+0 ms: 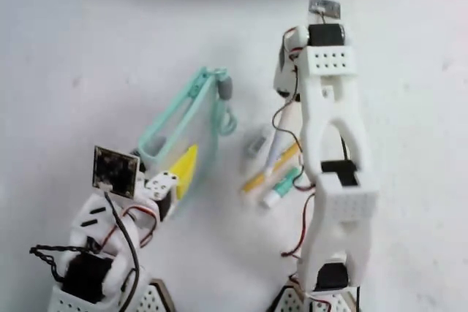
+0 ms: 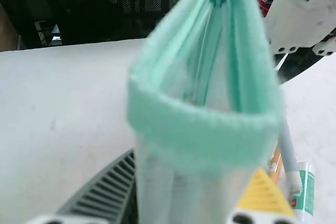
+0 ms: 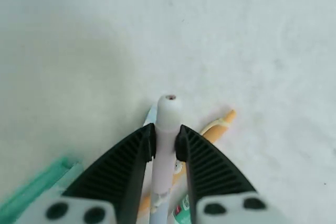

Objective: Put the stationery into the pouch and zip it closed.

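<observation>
The pouch (image 1: 180, 123) lies left of the stationery (image 1: 269, 174) on the table (image 1: 73, 49).

Counted on the counter (image 1: 88, 56): one mint pouch (image 1: 181, 123), one white pen (image 1: 276, 147), one yellow pencil (image 1: 254, 180), one green-and-white tube (image 1: 281, 187), one small grey item (image 1: 256, 142).

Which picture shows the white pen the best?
The right wrist view: the white pen is close up, pinched between the right gripper's black fingers. The high view shows its length from above, farther off. The left wrist view shows a strip of it beside the pouch.
</observation>
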Robot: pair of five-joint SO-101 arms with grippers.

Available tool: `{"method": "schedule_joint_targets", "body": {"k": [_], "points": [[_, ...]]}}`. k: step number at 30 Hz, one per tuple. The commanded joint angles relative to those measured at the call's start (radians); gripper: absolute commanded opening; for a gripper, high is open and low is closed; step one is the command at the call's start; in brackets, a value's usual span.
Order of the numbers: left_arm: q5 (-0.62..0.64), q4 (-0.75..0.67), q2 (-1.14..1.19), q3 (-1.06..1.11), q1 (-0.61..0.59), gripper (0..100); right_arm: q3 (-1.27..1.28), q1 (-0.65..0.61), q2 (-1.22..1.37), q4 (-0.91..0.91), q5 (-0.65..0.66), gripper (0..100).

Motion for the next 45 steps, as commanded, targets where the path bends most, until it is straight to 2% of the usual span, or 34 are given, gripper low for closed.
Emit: {"method": "schedule_joint_targets", "body": {"k": [1,27,38,45], "points": [[0.011,-0.026,-0.007,0.009,-0.008,21,0.04,-0.008,-0.194,0.025,0.028,1.6],[0.011,-0.032,-0.007,0.018,-0.008,21,0.262,-0.01,-1.049,0.021,0.028,1.6],[0.011,-0.031,-0.007,0.017,-0.008,21,0.276,-0.01,-1.316,-0.005,0.029,1.6],[0.011,-0.031,-0.007,0.017,-0.008,21,0.456,-0.01,-1.455,-0.071,0.029,1.6]]}}
